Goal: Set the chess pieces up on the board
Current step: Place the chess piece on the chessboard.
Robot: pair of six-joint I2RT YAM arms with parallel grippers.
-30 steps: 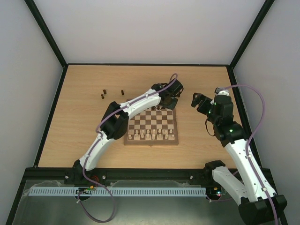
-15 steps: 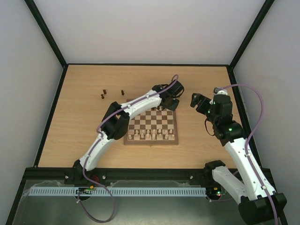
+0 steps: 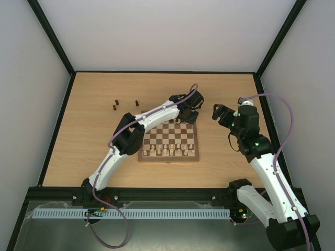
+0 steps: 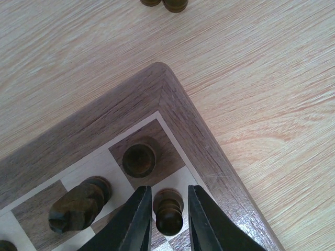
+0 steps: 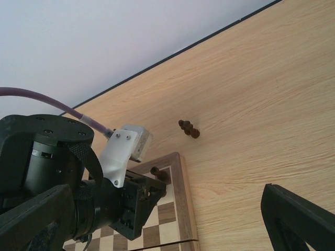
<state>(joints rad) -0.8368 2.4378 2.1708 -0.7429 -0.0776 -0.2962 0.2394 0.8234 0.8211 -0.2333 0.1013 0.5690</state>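
Note:
The board [image 3: 168, 140] lies mid-table. My left gripper [image 3: 187, 116] hangs over its far right corner. In the left wrist view its fingers [image 4: 137, 219] stand narrowly open on either side of a dark pawn [image 4: 168, 210] that stands on a light square, with a thin gap on each side. A dark piece [image 4: 138, 159] fills the corner square and a dark knight [image 4: 78, 205] stands beside it. My right gripper [image 3: 220, 112] is wide open and empty, above the table right of the board.
Three loose dark pieces [image 3: 116, 103] stand on the table far left of the board. Two more dark pieces stand on the table beyond the board's corner [image 5: 180, 170]. Pale pieces [image 3: 167, 151] line the near rows. Black frame walls surround the table.
My left gripper has shifted slightly to the left over the board corner. My right gripper has drifted a little to the left.

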